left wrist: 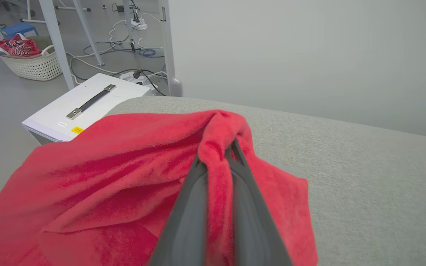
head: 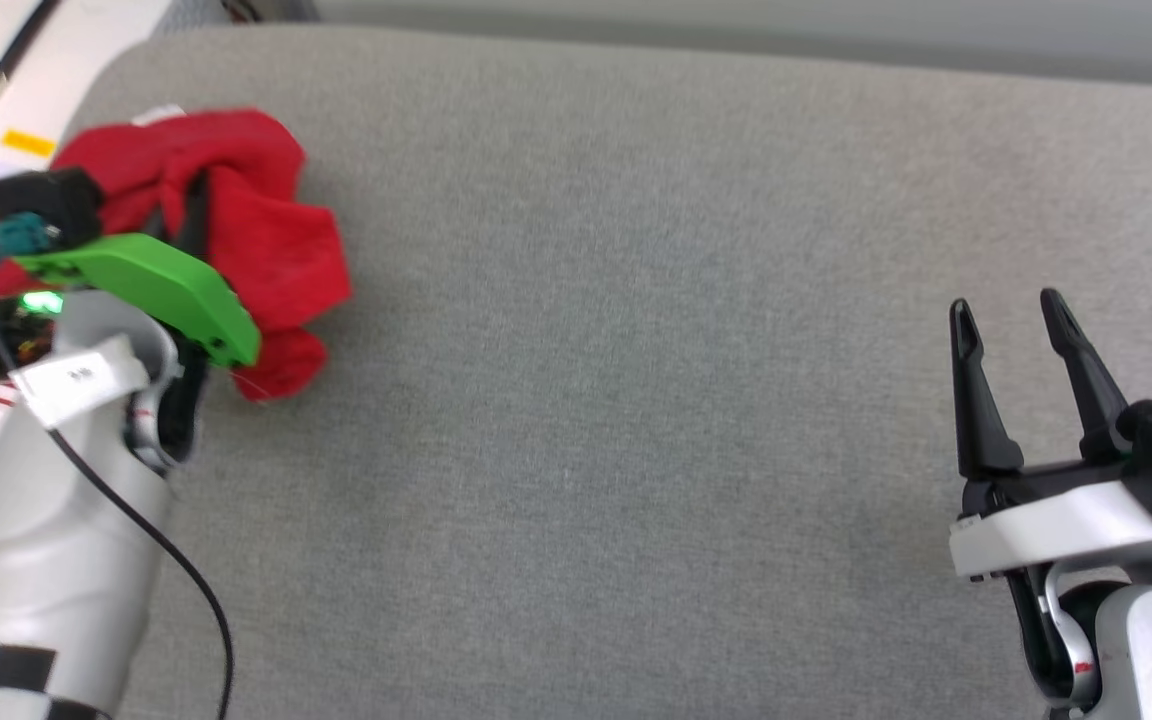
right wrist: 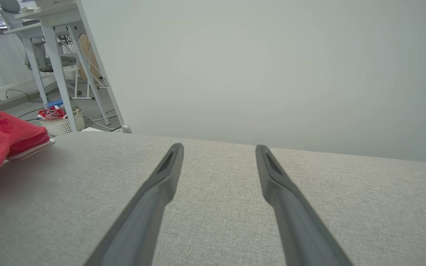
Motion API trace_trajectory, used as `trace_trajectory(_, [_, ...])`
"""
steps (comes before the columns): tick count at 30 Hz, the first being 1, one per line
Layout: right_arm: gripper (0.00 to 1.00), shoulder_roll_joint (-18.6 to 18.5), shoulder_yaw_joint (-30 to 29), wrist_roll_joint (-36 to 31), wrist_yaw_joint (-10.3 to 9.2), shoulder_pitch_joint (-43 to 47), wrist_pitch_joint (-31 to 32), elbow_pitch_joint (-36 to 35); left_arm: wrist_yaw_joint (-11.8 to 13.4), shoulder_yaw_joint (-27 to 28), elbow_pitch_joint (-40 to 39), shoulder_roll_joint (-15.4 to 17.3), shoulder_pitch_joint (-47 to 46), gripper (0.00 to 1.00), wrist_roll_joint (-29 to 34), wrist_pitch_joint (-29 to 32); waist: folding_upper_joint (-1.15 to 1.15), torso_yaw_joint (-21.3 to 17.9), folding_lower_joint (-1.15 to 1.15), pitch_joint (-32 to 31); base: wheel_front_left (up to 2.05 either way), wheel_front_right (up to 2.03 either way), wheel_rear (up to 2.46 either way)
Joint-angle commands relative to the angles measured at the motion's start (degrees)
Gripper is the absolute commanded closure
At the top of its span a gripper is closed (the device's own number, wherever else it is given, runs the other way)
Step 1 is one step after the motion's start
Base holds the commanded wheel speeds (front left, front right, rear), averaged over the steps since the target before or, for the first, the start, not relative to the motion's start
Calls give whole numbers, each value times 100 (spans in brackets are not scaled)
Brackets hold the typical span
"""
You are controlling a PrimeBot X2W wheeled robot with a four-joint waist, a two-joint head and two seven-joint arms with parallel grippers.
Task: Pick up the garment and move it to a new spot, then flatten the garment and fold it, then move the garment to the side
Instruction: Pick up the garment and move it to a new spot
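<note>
The garment [head: 266, 240] is a crumpled red T-shirt lying at the far left of the grey padded table [head: 636, 350], with a white sleeve part at the left edge. My left gripper [head: 191, 215] reaches into it from below. In the left wrist view the two dark fingers [left wrist: 242, 199] are shut on a pinched ridge of red cloth [left wrist: 218, 147], and the garment [left wrist: 105, 177] spreads to the left. My right gripper [head: 1011, 315] stands open at the lower right, over bare table, far from the garment [right wrist: 2, 144]. Nothing lies between its fingers [right wrist: 161, 181].
Past the table's left corner a white case with a black handle [left wrist: 87, 103] sits on the floor. A white basket [left wrist: 31, 62] with red cloth stands further off among white desk legs and cables. A pale wall runs behind the table.
</note>
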Motion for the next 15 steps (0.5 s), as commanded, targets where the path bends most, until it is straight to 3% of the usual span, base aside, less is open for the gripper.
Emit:
trace_trajectory(1, [0,-4,-35,96,-2,104,-14,27,42,-65,-194,-90,191,100,18,47,0,-152,0,-563,0,0,0])
trace_trajectory(8, [0,-2,-179,206,-2,399,53,122,128,-458,-1266,-567,968,100,-91,333,0,-605,0,-1039,0,0,0])
trace_trajectory(15, [0,-1,-308,258,-2,587,162,23,40,-1041,-1874,-1060,1302,100,-78,597,0,-1172,0,-1049,0,0,0])
